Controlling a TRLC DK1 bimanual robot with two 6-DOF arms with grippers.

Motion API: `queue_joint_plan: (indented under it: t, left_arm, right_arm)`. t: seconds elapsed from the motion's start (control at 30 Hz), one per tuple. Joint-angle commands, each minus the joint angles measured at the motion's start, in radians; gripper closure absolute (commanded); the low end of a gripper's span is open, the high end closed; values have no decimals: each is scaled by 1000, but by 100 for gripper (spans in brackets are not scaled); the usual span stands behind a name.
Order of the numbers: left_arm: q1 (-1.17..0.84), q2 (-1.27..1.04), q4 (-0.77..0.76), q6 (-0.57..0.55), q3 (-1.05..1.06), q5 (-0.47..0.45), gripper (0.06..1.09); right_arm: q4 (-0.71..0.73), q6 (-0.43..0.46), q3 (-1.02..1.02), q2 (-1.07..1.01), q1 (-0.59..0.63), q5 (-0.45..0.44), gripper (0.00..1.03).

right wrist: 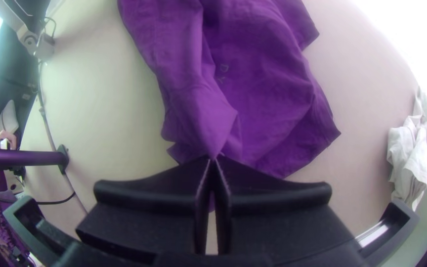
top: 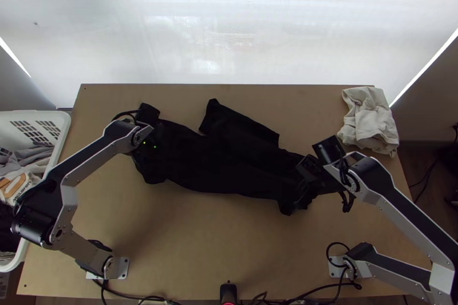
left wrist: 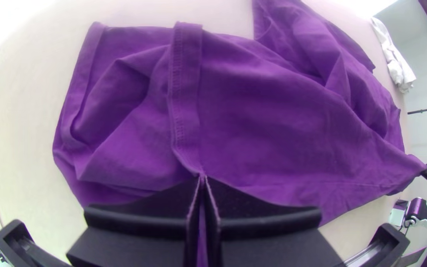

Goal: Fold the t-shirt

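My left claw [left wrist: 202, 178] and right claw [right wrist: 213, 159], fingers closed, each pinch an end of a purple T-shirt [top: 229, 165] bunched mid-worktop [top: 200, 242], its long axis running between them, slanting nearer the near edge at my right. Most cloth lies toward the far edge, likely the way to fold.

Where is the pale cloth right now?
In the top view, the pale cloth lies rumpled at the far right corner of the table, beyond the t-shirt and right hand.
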State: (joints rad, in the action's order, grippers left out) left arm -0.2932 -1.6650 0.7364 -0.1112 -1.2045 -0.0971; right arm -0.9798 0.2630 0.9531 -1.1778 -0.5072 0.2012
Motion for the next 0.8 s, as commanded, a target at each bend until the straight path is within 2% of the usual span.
queue_joint_plan:
  t: [0.0, 0.1, 0.27, 0.4, 0.57, 0.77]
  left_arm:
    - [51, 65, 78, 41, -1, -13, 105]
    - [74, 134, 159, 73, 5, -49, 105]
    - [109, 263, 343, 145, 45, -179, 105]
    - [158, 332, 471, 206, 69, -225, 105]
    - [272, 363, 672, 361, 83, -256, 105]
    - [405, 441, 706, 550, 145, -225, 105]
  right_arm:
    - [3, 1, -7, 9, 13, -2, 100]
    - [3, 1, -7, 27, 16, -2, 100]
    - [1, -1, -10, 75, 15, 0, 100]
    - [-68, 4, 12, 104, -17, -2, 100]
    - [-203, 27, 32, 115, -82, -2, 100]
    - [-375, 41, 33, 110, -179, 0, 100]
